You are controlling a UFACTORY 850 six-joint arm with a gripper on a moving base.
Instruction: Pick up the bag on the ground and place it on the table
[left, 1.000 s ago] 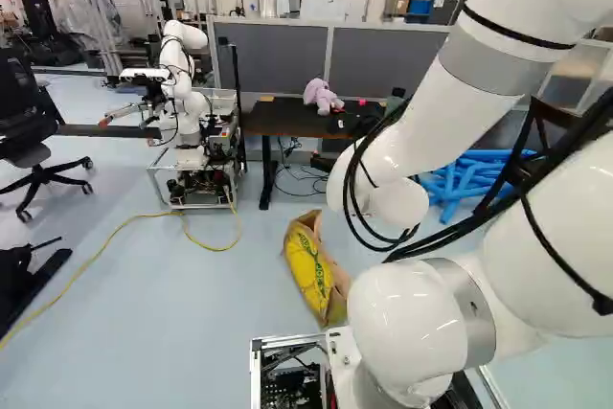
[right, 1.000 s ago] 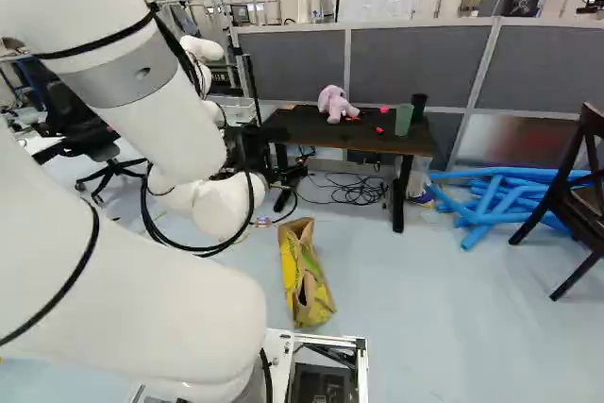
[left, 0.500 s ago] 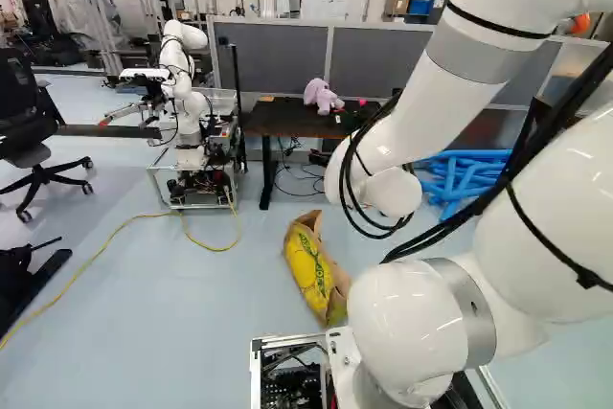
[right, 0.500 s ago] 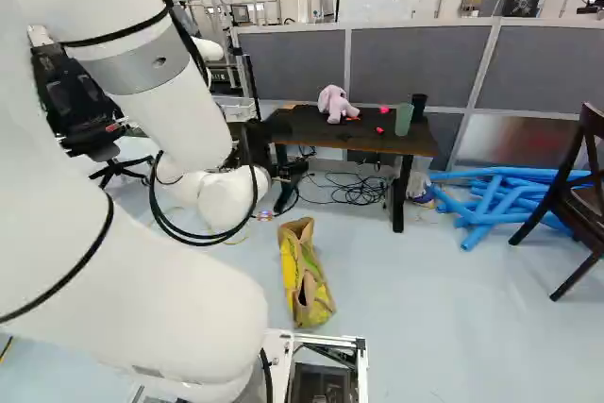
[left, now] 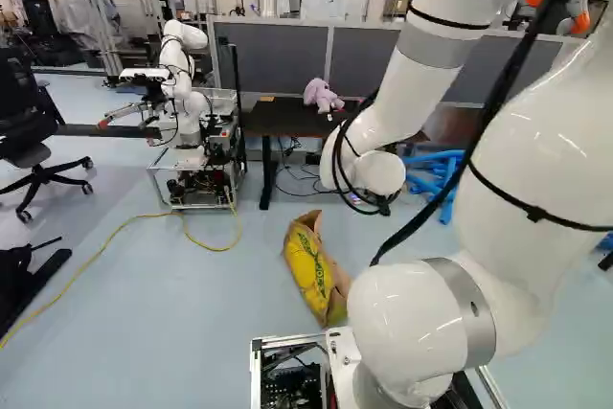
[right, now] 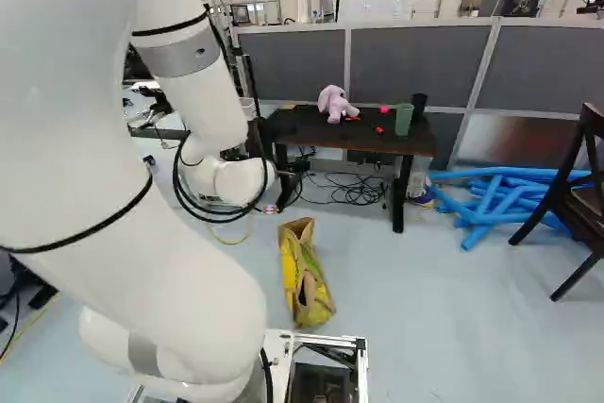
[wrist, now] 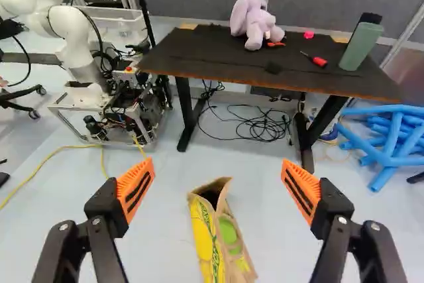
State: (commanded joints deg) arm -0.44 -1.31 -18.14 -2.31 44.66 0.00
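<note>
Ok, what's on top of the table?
A plush toy, a red-handled tool, a green container, a dark container partly behind it, and small pink, orange and dark items. The toy and containers hide the tabletop behind them.

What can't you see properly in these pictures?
- The bag's inside: too dark through its opening in the wrist view.
- The bag's near end: cut off by the wrist view's edge.
- The green cup: hidden behind the arm in the left base view.
- The little pink thing on the table: too small to name.
</note>
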